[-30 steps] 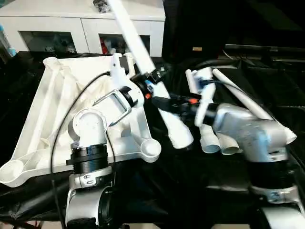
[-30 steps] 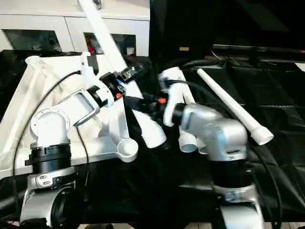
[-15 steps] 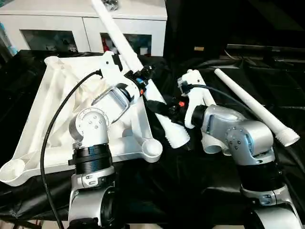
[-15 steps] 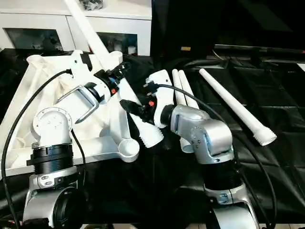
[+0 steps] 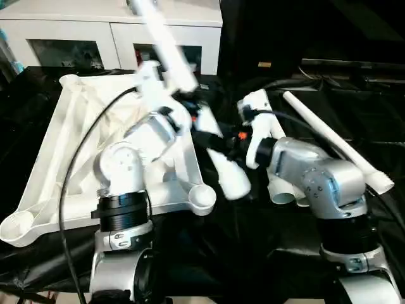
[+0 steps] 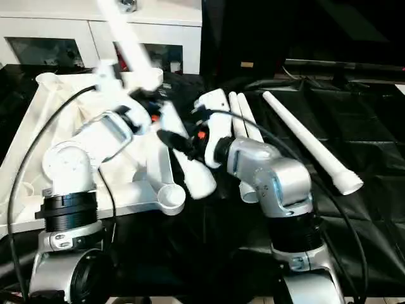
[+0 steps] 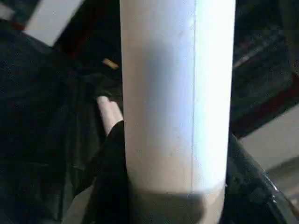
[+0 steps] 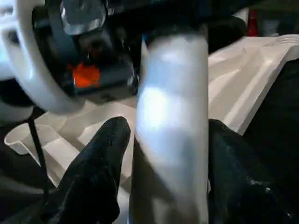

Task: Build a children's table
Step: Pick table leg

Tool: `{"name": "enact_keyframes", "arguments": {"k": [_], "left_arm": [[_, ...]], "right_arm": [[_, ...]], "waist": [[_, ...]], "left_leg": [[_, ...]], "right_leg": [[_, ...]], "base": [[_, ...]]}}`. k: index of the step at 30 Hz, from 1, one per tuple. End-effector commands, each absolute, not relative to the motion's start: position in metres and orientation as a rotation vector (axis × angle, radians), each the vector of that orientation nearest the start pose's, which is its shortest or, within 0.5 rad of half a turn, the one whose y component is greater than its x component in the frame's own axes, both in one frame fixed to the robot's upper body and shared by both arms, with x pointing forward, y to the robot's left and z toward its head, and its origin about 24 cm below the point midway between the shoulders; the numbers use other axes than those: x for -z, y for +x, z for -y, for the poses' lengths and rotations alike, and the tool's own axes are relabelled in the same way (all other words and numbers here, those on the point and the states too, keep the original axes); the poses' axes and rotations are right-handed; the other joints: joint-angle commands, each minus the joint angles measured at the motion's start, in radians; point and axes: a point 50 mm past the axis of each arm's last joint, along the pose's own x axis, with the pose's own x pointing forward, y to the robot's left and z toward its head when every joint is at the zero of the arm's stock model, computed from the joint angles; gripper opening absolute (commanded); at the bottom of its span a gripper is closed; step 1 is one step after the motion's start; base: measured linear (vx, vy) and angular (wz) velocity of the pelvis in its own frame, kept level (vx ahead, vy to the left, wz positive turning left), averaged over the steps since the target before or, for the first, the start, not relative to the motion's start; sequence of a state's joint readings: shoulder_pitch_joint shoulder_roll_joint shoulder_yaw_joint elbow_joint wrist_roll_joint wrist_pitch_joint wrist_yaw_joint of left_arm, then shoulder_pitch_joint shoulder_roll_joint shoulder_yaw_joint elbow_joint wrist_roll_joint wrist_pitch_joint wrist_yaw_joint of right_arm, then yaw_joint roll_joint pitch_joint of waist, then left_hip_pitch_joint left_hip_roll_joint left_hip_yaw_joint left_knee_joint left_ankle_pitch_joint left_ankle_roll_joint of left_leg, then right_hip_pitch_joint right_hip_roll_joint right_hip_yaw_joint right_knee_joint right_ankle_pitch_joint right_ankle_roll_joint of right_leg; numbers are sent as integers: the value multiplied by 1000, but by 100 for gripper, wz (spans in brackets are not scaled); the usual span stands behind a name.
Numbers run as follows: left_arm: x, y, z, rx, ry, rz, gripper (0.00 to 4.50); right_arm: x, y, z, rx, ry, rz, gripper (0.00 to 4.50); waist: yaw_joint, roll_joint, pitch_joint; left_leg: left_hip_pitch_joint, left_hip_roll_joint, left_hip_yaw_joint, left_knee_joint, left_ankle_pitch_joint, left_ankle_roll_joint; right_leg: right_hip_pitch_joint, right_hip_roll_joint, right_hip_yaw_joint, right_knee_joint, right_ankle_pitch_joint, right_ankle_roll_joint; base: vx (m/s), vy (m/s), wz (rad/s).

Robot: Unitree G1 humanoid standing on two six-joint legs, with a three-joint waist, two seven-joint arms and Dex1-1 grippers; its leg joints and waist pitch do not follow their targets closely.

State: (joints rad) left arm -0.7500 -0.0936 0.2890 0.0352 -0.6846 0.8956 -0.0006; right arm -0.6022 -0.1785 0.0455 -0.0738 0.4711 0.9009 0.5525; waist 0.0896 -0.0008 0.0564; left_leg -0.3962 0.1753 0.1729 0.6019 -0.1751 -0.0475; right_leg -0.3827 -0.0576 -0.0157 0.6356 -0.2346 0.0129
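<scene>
— Where is the leg (image 5: pixel 190 101)?

— Held in the air between both arms, slanting from the cabinet (image 5: pixel 114 31) at the back down to its wide end, which hangs just off the near right corner of the tabletop (image 5: pixel 69 145). The top lies ribbed side up on the black cloth (image 5: pixel 253 253).

— What holds it?

— The left gripper (image 7: pixel 175 186) is closed around it; in the left wrist view the tube rises straight out from between the two black fingers (image 7: pixel 110 158), which sit against its sides. The right gripper (image 8: pixel 163 163) is lower down, a finger on each side of the tube, but not closed on it.

— And the other legs?

— Two lie side by side on the cloth behind the right arm, partly hidden (image 6: pixel 243 120). A third (image 6: pixel 310 142) lies apart from them to the right, its wide end toward the robot.

— Is anything in the sockets?

— The near right socket (image 5: pixel 201 197) is open and holds no leg. The far ones I cannot tell.
</scene>
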Motion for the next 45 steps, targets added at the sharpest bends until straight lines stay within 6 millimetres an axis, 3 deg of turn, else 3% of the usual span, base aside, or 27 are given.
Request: {"name": "enact_keyframes", "arguments": {"k": [1, 4, 8, 14, 19, 22, 32, 42, 43, 44, 45], "left_arm": [[-193, 334, -69, 704, -566, -164, 179], [-201, 331, -68, 825, -552, -139, 179], [-208, 327, -69, 945, -556, -113, 179], [-223, 313, -66, 1184, -618, -28, 179], [-228, 307, -65, 1268, -639, 5, 178], [-229, 304, -64, 1306, -638, 14, 178], [-227, 301, -65, 1348, -635, -4, 177], [-222, 299, -68, 1308, -635, -8, 177], [-221, 299, -68, 1300, -632, -9, 212], [-219, 303, -69, 1221, -588, -3, 233], [-218, 306, -69, 1142, -552, 5, 247]], "right_arm": [[-156, 310, 95, -1011, 219, -289, 298], [-150, 307, 109, -1063, 240, -350, 316], [-154, 300, 116, -1151, 296, -372, 316], [-157, 290, 119, -1248, 297, -403, 316], [-153, 281, 119, -1316, 272, -460, 316], [-151, 277, 118, -1337, 256, -489, 287], [-148, 277, 117, -1322, 247, -490, 199], [-146, 281, 111, -1250, 266, -447, 191], [-146, 281, 110, -1246, 267, -445, 191], [-147, 283, 108, -1217, 257, -429, 191], [-148, 285, 106, -1195, 251, -416, 191]], "waist": [[3, 8, -74], [3, 7, -73], [3, 2, -74], [7, 4, -74], [8, 5, -73], [8, 3, -72], [7, 6, -73], [6, 7, -74], [6, 8, -74], [7, 15, -73], [5, 14, -73]], "left_leg": [[29, 39, -18, -59, -69, -16], [26, 37, -16, -58, -60, -22], [25, 36, -14, -55, -41, 3], [27, 40, -13, -55, -48, 13], [28, 41, -13, -55, -57, 11], [27, 40, -13, -56, -67, 8], [29, 41, -14, -56, -67, -4], [29, 41, -15, -57, -68, -11], [29, 41, -14, -57, -72, -12], [30, 41, -15, -57, -79, -16], [29, 44, -16, -59, -82, -20]], "right_leg": [[51, -61, 31, -65, 123, -202], [53, -61, 30, -62, 146, -213], [57, -63, 31, -60, 176, -245], [55, -65, 29, -59, 147, -271], [56, -65, 30, -61, 127, -270], [56, -65, 30, -63, 107, -264], [52, -65, 30, -62, 92, -258], [53, -64, 29, -60, 104, -260], [52, -64, 29, -61, 99, -257], [50, -64, 30, -61, 90, -255], [50, -65, 30, -63, 88, -252]], "base": [[0, 0, 0], [0, 0, 0], [0, 0, 0], [0, 0, 0], [0, 0, 0], [0, 0, 0], [0, 0, 0], [0, 0, 0], [0, 0, 0], [0, 0, 0], [0, 0, 0]]}}
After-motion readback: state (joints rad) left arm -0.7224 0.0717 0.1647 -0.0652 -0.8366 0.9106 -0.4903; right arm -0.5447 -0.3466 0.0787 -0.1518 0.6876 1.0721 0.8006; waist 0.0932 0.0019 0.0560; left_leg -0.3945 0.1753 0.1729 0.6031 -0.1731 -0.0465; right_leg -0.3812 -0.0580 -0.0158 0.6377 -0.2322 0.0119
